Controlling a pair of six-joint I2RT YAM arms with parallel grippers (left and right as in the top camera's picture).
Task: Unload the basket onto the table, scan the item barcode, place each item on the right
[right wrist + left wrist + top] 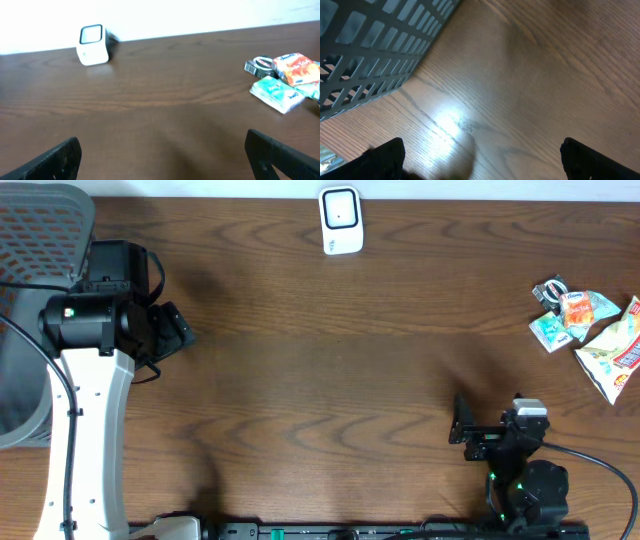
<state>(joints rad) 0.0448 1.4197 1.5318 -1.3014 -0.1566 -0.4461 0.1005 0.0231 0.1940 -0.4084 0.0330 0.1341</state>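
Note:
A white barcode scanner (340, 221) stands at the table's far edge, also in the right wrist view as the scanner (92, 44) at upper left. A pile of snack packets (590, 328) lies at the far right; an orange packet (299, 68) and a teal one (276, 93) show in the right wrist view. My right gripper (462, 426) hovers low near the front right, open and empty, its fingers (56, 161) wide over bare wood. My left gripper (176, 330) is at the far left beside the basket, open with nothing between its fingertips (384, 159).
A grey mesh basket (35, 240) sits at the table's left end, its slotted wall (370, 55) close beside my left gripper. Brown wood table (330, 370) stretches between the two arms. A white wall runs behind the scanner.

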